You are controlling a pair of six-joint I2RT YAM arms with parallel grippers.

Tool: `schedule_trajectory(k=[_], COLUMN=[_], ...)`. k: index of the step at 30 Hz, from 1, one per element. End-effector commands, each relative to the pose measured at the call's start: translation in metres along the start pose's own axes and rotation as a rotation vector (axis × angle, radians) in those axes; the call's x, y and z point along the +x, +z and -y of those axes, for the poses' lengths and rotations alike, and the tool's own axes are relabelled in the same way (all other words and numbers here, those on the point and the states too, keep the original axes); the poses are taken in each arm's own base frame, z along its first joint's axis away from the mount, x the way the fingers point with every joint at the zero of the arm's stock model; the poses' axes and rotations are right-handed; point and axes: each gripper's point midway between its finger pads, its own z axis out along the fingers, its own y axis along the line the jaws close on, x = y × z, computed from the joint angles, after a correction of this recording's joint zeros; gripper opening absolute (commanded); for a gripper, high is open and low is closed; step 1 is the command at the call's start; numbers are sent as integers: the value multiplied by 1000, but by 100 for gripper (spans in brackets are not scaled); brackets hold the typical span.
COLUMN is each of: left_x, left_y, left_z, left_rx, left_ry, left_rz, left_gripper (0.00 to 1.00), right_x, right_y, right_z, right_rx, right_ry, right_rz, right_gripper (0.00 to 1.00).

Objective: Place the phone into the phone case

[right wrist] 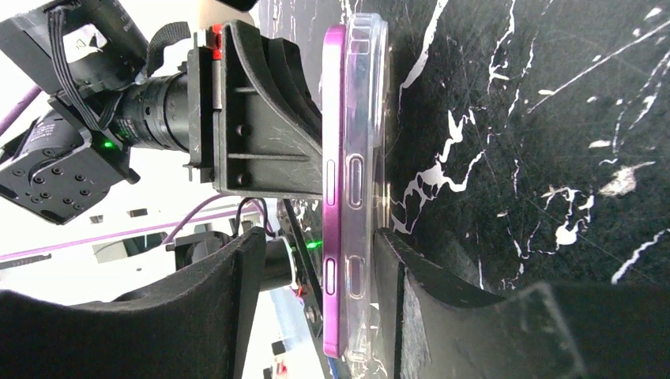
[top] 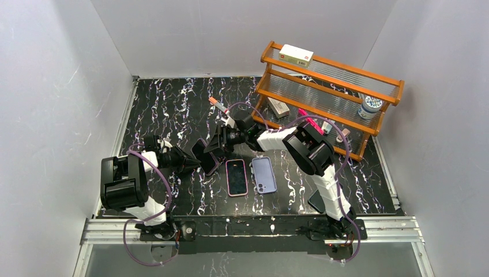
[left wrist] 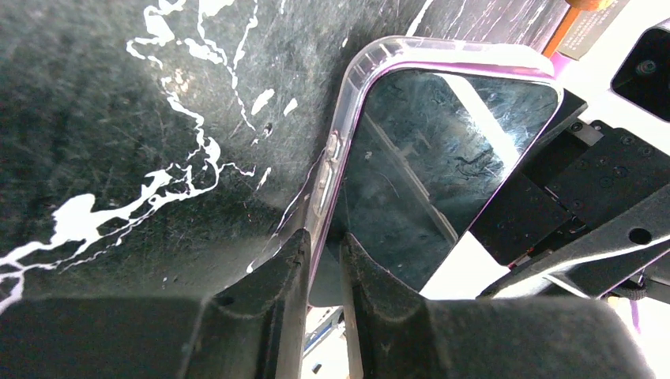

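Top camera: both arms reach low and inward, left gripper (top: pixel 192 163) and right gripper (top: pixel 216 146) meeting at a purple phone (top: pixel 207 158) held tilted, screen up, over the table (top: pixel 173 109). Left wrist: jaws nearly closed, pinching the rim of the clear phone case (left wrist: pixel 345 118). Right wrist: jaws half open, straddling phone and case, one finger (right wrist: pixel 419 292) touching the case.

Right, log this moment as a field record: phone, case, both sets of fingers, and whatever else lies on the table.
phone: purple phone, held tilted, screen up, between the two arms
case: clear case, flat against the phone, whose side is fully exposed, so not seated
left fingers: shut on the case edge and phone
right fingers: straddling both, one touching the case, the other apart from the phone
table: pink-cased phone screen up, empty lavender phone case open side up, side by side
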Motion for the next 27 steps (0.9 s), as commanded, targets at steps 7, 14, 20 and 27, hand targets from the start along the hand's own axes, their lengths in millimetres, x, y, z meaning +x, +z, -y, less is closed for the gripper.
schedule_trajectory(k=[7, 14, 20, 27], left_x=[6, 5, 4, 5], left_y=[2, 2, 2, 3], left_z=[-9, -10, -13, -15], left_rx=[-35, -42, -58, -68], left_ry=[2, 0, 3, -1], left_rz=[-17, -19, -14, -18], left_gripper=[22, 24, 27, 27], right_x=[18, 18, 15, 12], right_y=[12, 13, 12, 9], right_z=[-21, -24, -20, -24], right_rx=[-88, -90, -57, -38], right_ry=[-52, -55, -41, -50], right_rz=[-95, -83, -57, -44], right_gripper=[48, 11, 12, 44])
